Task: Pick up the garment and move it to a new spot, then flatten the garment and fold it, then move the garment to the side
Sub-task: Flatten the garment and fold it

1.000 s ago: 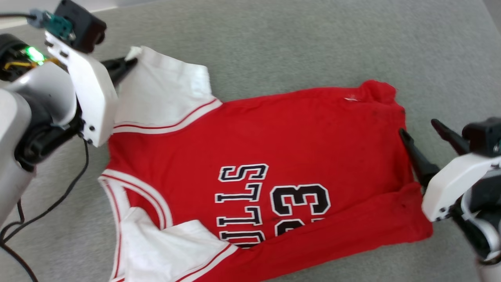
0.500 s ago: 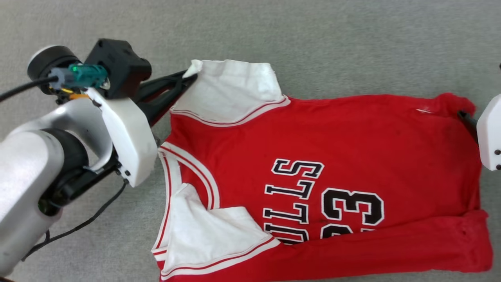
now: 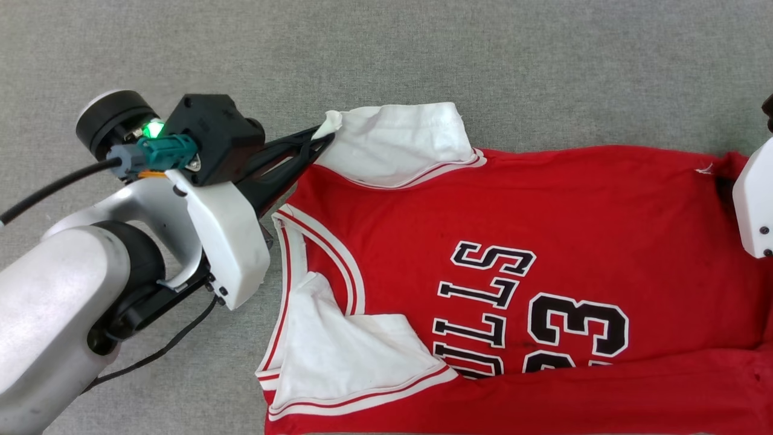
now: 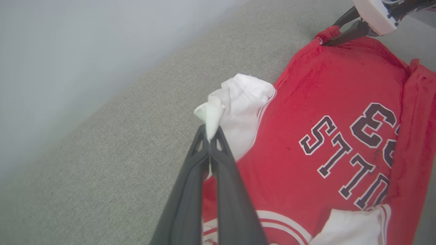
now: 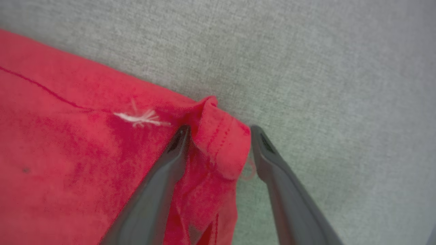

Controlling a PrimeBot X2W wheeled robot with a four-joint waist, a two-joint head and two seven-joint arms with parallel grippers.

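The garment, a red jersey with white sleeves and "BULLS 23" lettering, lies spread on grey fabric, its near long edge folded over. My left gripper is shut on the tip of the far white sleeve. In the left wrist view the pinched sleeve corner sticks up past the closed left gripper. My right gripper is open, its fingers straddling the folded far hem corner of the garment. The left wrist view also shows the right gripper at that corner.
A grey fabric surface stretches all around the jersey. A pale wall borders it beyond the sleeve side. The left arm's black cable hangs beside the collar. The right arm's white housing sits at the hem end.
The head camera has shifted, so the whole picture moved. My right gripper has gone from the middle of the hem to its far corner. The left gripper still holds the sleeve.
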